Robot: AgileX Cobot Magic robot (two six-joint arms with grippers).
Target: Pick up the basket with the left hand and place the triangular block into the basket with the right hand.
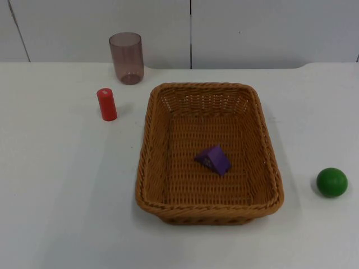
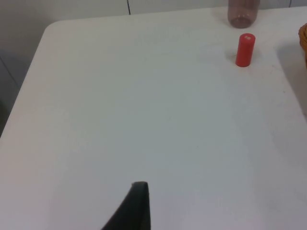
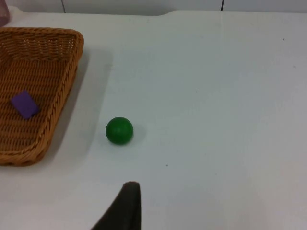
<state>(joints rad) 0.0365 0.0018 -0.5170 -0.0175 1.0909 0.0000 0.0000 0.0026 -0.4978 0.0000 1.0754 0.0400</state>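
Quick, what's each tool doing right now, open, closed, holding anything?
Left tool: over bare white table, grip state cannot be told.
Right tool: near green ball, cannot be told.

Smooth matte white table top point(image 1: 50, 185) filling most of the frame, pale grey panelled partition wall point(image 1: 269, 28) along the upper edge, thin dark vertical panel seams, soft even light, faint shadows

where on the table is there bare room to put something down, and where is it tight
Widest bare patch: the white table left of the brown wicker basket, in front of the small red cylinder. Another lies right of the basket, behind the green ball. Tight: between the red cylinder, the translucent purple cup and the basket's back left corner. The purple triangular block lies inside the basket.
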